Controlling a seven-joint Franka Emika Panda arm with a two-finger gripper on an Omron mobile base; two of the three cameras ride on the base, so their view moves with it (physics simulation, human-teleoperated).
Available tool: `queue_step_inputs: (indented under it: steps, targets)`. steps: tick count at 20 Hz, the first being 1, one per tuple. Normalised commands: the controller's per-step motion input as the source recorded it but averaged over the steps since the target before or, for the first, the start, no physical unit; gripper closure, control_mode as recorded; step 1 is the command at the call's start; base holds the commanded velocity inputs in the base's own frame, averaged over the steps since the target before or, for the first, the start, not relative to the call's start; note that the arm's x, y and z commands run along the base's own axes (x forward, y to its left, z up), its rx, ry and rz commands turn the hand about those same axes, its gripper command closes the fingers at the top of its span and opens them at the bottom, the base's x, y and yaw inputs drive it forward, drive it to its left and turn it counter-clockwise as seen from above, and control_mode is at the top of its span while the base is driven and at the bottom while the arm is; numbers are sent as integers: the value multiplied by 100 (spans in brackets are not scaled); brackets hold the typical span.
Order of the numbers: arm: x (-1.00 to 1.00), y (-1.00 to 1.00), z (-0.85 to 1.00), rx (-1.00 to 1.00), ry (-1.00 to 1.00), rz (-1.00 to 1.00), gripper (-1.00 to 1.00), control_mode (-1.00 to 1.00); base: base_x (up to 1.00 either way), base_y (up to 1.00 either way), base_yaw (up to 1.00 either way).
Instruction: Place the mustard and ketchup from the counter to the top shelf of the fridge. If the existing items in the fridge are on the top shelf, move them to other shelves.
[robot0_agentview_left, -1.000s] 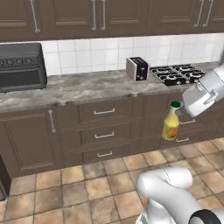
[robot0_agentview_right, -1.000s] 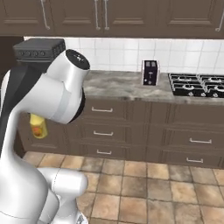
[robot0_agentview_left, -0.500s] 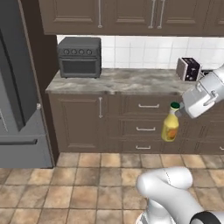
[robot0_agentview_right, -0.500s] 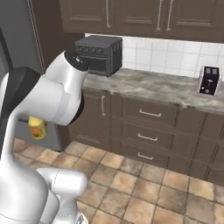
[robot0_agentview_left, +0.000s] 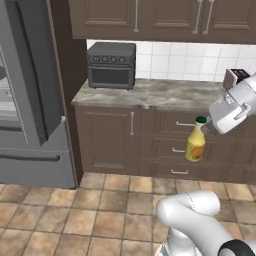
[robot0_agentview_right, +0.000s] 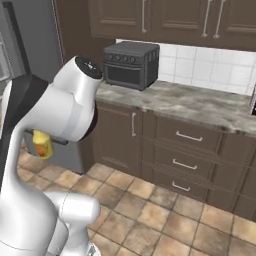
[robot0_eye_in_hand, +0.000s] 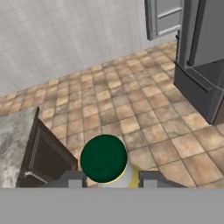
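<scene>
Currently the mustard bottle (robot0_agentview_left: 195, 145) is held by its neck between the closed fingers of the gripper (robot0_eye_in_hand: 111, 178), above the floor, well clear of the counter (robot0_agentview_left: 150, 95). It should be kept upright while the fridge (robot0_agentview_left: 30, 100) is approached.

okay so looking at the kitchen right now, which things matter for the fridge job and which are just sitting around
Matters for the job:
mustard bottle, held in the gripper
fridge, door open

Just sitting around:
toaster oven on the counter
toaster

The pincer (robot0_eye_in_hand: 111, 178) points mostly sideways, slanting down, fingers (robot0_eye_in_hand: 72, 178) clamped on a bottle's neck.
</scene>
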Motion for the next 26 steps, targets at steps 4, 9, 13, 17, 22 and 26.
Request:
queue_step_inputs:
  steps: [4,9,13,17,22,26]
  targets:
    - [0,0,0,0,0,0,100,100,67,100,11]
    - [0,0,0,0,0,0,100,100,94,99,1]
    - [0,0,0,0,0,0,100,100,6,97,3]
    - [0,0,0,0,0,0,100,100,-31,100,0]
    - [0,0,0,0,0,0,100,100,-61,100,-8]
    - [0,0,0,0,0,0,100,100,0,100,-24]
